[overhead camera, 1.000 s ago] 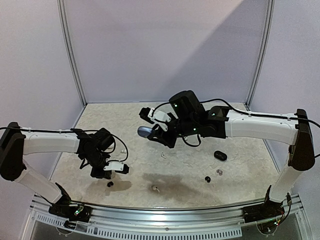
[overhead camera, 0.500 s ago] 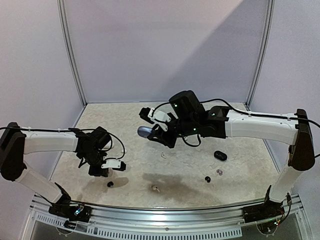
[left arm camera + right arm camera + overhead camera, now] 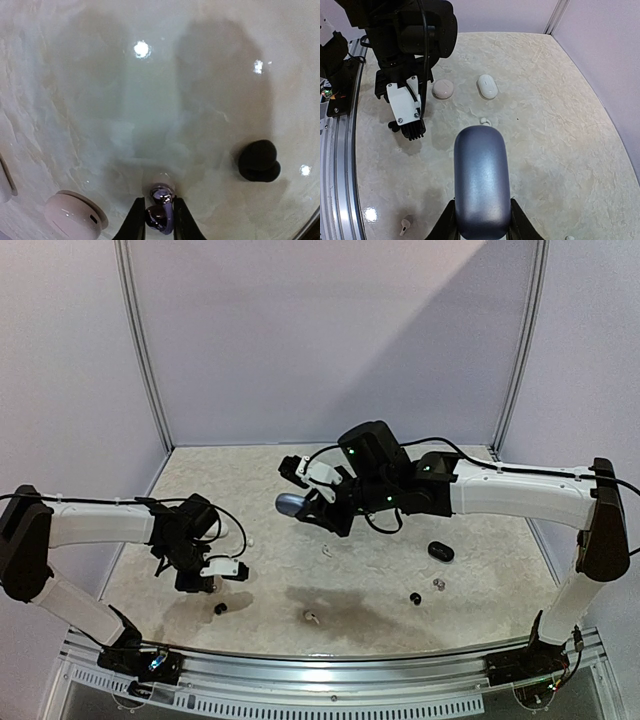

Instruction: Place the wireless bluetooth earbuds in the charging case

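Observation:
My left gripper point(image 3: 158, 201) is shut on a small glossy dark purple earbud point(image 3: 161, 216), held just above the table. In the top view this gripper point(image 3: 200, 583) hangs at the front left. A black earbud point(image 3: 258, 160) lies on the table to its right. My right gripper point(image 3: 481, 202) is shut on a blue-grey pebble-shaped charging case point(image 3: 481, 180) and holds it in the air over the table's middle point(image 3: 288, 503). Only the case's smooth outer shell shows, with no opening in sight.
A pinkish round case point(image 3: 442, 89) and a white oval case point(image 3: 487, 86) lie behind the left arm. Loose white buds point(image 3: 311, 617) point(image 3: 327, 551), a black bud point(image 3: 414, 598), a greyish bud point(image 3: 438, 585) and a black case point(image 3: 440, 551) lie on the table.
My left gripper has pulled back to the left, away from the black bud on the table, and its jaws have tightened on the purple earbud. The right arm has not moved.

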Available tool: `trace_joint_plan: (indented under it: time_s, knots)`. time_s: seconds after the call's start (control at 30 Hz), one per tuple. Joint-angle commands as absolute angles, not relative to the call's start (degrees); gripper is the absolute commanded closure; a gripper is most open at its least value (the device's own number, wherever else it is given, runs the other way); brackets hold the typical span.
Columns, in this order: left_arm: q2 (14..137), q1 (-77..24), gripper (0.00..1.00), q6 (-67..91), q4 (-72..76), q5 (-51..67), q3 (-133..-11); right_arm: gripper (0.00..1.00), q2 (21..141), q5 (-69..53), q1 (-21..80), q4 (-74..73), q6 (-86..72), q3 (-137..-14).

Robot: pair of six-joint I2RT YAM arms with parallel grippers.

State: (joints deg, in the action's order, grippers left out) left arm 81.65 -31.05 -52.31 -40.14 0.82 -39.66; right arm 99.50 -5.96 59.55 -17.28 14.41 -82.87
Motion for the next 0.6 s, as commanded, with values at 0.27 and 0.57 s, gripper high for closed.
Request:
trace_joint_plan:
  time_s: [0.27,0.57]
  knots:
    - [80.95,-30.06,1.0,-54.53,-42.96,2.79,-41.73,0.99,100.37,-6.31,58.94,-18.83,14.86,-84.9]
    - [85.64,-36.6,1.0,-50.17,-47.56,4.36,-52.96,0.99,98.65,-4.54,55.67,-18.58,12.49,-81.24]
